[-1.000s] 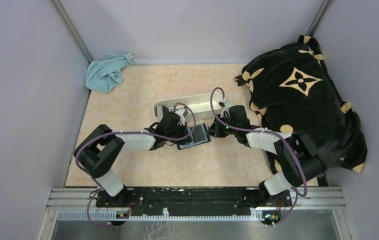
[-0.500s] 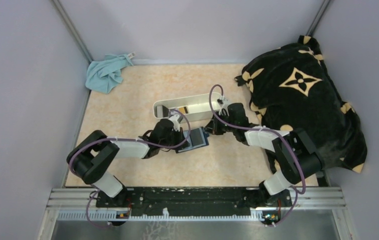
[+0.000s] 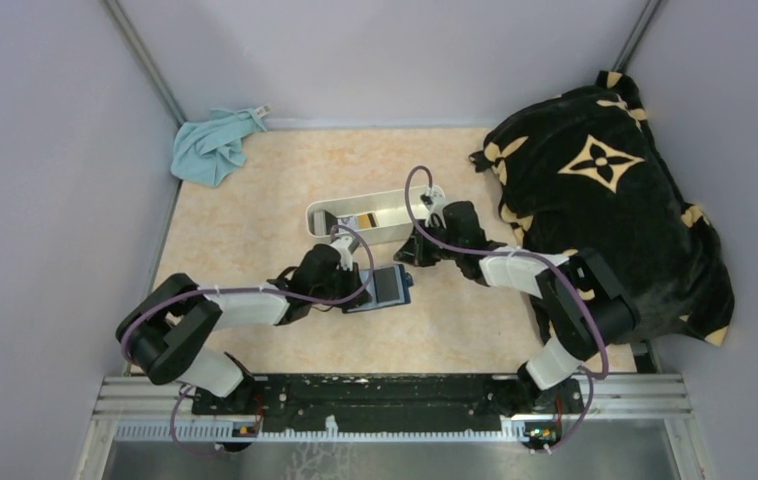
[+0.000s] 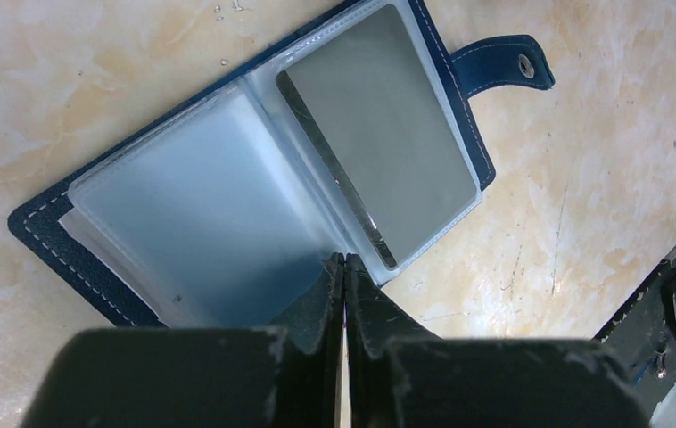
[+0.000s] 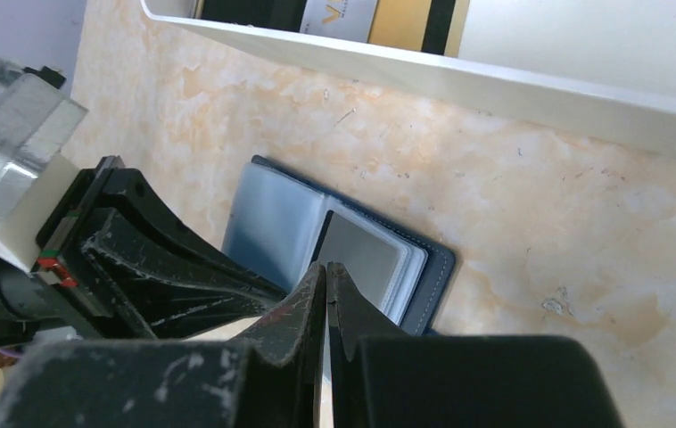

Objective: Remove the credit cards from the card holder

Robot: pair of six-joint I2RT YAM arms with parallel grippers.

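Note:
The card holder [image 3: 387,288] lies open on the table, navy blue with clear sleeves and a snap tab [image 4: 504,67]. One grey credit card [image 4: 379,134] sits in its right sleeve; the left sleeve [image 4: 192,223] looks empty. My left gripper [image 4: 345,260] is shut, tips resting at the sleeves' near edge by the fold. My right gripper [image 5: 327,267] is shut too, its tips raised by the holder's far right corner, with nothing between them. In the top view the left gripper [image 3: 363,292] is left of the holder and the right gripper [image 3: 410,258] at its far right corner.
A long white tray [image 3: 325,212] stands just behind the holder, with a gold and a dark card [image 5: 352,11] inside. A light blue cloth [image 3: 213,145] lies at the back left. A black patterned cushion [image 3: 605,200] fills the right side.
The left arm has drawn back toward the near left, and the holder has shifted slightly with it. The right gripper has swung left, closer to the tray end.

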